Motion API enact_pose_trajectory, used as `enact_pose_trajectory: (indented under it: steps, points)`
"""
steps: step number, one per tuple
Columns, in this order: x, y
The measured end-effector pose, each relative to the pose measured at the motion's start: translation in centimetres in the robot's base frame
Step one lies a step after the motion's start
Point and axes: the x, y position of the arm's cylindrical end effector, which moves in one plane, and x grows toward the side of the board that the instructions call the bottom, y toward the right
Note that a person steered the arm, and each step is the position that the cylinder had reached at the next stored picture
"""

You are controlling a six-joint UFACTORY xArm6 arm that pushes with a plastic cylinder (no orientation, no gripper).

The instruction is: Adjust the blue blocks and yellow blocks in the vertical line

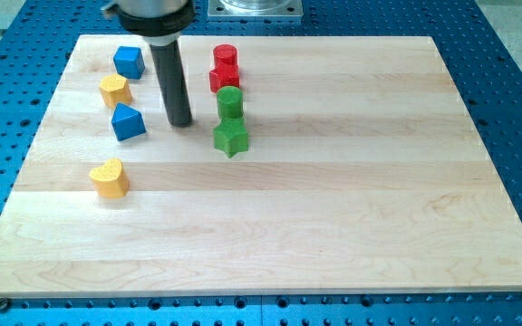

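A blue cube (129, 62) sits at the view's top left of the wooden board (333, 208). Just below it lies a yellow block (115, 91), then a blue wedge-like block (128, 121), then a yellow heart-shaped block (109, 177) further down and a little left. They form a rough vertical line. My tip (180, 122) rests on the board to the right of the blue wedge block, a short gap away, touching no block.
A red cylinder (225, 56) and a red block (224, 78) stand right of my tip, with a green cylinder (230, 100) and a green star-shaped block (230, 138) below them. A blue perforated table (515, 109) surrounds the board.
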Motion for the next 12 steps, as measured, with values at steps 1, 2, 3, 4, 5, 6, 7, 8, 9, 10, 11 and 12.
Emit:
enact_pose_trajectory:
  steps: [1, 2, 3, 4, 5, 6, 7, 8, 9, 10, 11, 12]
  points:
    - [0.0, -4.1]
    - [0.4, -6.2]
    - [1.5, -3.5]
    - [2.9, -1.5]
    - [7.4, 1.5]
    - [11.6, -1.8]
    - [12.0, -6.2]
    - [13.4, -8.0]
    - [14.8, -10.3]
    - [13.1, -10.3]
    - [13.2, -12.6]
    - [12.0, -13.8]
